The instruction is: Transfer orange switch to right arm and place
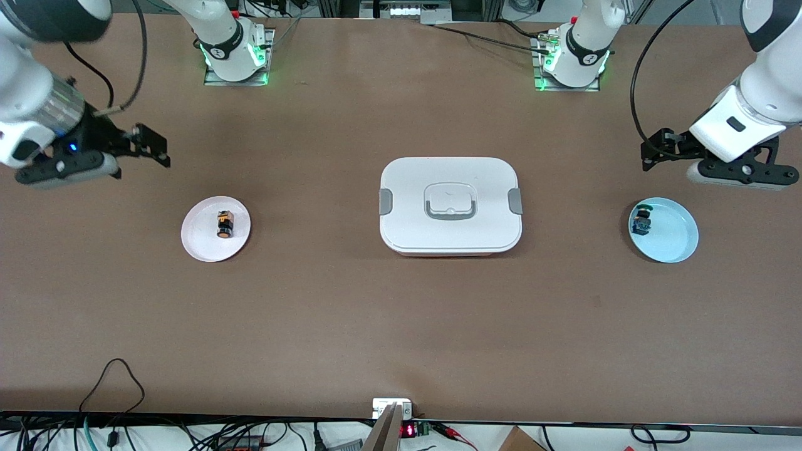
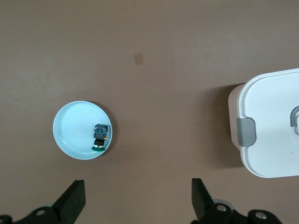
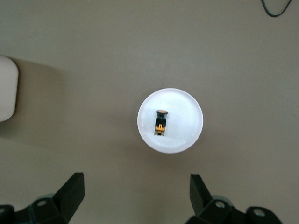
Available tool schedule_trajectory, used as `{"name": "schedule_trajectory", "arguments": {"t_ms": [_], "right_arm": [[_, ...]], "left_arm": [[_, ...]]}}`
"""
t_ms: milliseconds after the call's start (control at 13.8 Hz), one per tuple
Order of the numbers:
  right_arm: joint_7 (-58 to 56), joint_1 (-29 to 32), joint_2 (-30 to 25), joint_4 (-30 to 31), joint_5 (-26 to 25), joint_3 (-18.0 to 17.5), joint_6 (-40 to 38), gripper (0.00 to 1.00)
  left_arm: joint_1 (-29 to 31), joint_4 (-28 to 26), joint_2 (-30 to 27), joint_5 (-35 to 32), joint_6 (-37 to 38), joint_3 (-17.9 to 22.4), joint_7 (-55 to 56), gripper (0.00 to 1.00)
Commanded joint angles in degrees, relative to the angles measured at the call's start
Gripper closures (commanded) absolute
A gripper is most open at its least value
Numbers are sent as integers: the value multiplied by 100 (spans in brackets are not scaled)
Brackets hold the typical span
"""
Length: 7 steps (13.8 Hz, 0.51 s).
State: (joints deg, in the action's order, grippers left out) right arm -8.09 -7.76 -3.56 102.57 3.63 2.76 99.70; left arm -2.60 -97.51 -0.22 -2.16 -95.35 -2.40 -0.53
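The orange switch (image 1: 224, 224) lies on its side in the white plate (image 1: 199, 241), left of centre in the front view, with the closed lunch box (image 1: 450, 203) at mid-frame. My right gripper (image 1: 150, 145) hangs released at upper left, the left gripper (image 1: 655, 150) released over the blue plate (image 1: 677, 241) holding the green switch (image 1: 641, 220). I'd judge the orange switch already placed and let go; I should keep withdrawing my right hand.

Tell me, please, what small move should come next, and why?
Probably the right hand should keep drawing back, up and away from the placed orange switch. That switch lies on its side on the pink plate at the right arm's end of the table. Both hands are open and up in the air, holding nothing; the left hand hangs near the blue plate, which holds only the green switch.
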Motion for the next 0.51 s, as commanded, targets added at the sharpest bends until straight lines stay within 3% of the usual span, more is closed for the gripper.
{"name": "schedule_trajectory", "arguments": {"t_ms": [0,145,435], "right_arm": [[123,29,4,-534,-170,14,-450,0],[201,152,179,-852,-118,110,-591,0],[132,170,233,-879,-82,199,-609,0]], "left_arm": [[67,83,5,84,104,3,18,0],[67,100,5,84,104,-23,18,0],[49,179,31,84,104,-67,26,0]]}}
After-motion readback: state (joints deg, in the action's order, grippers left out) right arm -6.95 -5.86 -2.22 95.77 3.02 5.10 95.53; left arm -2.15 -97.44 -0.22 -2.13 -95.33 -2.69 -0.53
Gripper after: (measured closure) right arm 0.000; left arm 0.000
